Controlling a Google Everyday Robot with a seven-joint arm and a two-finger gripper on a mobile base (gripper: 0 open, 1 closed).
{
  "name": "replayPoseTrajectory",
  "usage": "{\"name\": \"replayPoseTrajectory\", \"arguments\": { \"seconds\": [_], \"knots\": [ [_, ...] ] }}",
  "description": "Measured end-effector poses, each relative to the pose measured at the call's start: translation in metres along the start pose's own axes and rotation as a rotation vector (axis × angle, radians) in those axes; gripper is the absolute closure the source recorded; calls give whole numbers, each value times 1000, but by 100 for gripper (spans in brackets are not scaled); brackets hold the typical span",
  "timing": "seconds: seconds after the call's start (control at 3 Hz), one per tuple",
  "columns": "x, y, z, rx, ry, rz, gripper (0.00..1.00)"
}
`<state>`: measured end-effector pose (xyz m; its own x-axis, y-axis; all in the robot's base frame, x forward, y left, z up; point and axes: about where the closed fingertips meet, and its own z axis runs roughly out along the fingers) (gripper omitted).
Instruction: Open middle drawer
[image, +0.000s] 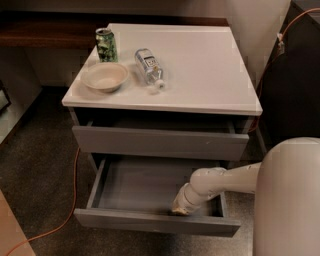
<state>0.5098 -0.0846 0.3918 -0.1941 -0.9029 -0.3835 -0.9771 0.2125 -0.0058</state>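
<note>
The middle drawer of the white-topped cabinet stands pulled out, showing its shallow, empty grey inside. Its flat grey front is nearest to me. My gripper reaches down into the drawer at its front right, just behind the front panel, on a white arm coming from the right. The top drawer front sits above, slightly out from the cabinet. The lowest front is hidden under the open drawer.
On the cabinet top stand a green can, a cream bowl and a plastic bottle lying on its side. An orange cable runs over the floor at the left. My white body fills the lower right. Dark furniture stands at the right.
</note>
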Motion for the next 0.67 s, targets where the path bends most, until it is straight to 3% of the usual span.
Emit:
{"name": "replayPoseTrajectory", "arguments": {
  "seconds": [0.33,0.67],
  "knots": [
    [-3,35,9,-8,0,52,100],
    [-3,35,9,-8,0,52,100]
  ]
}}
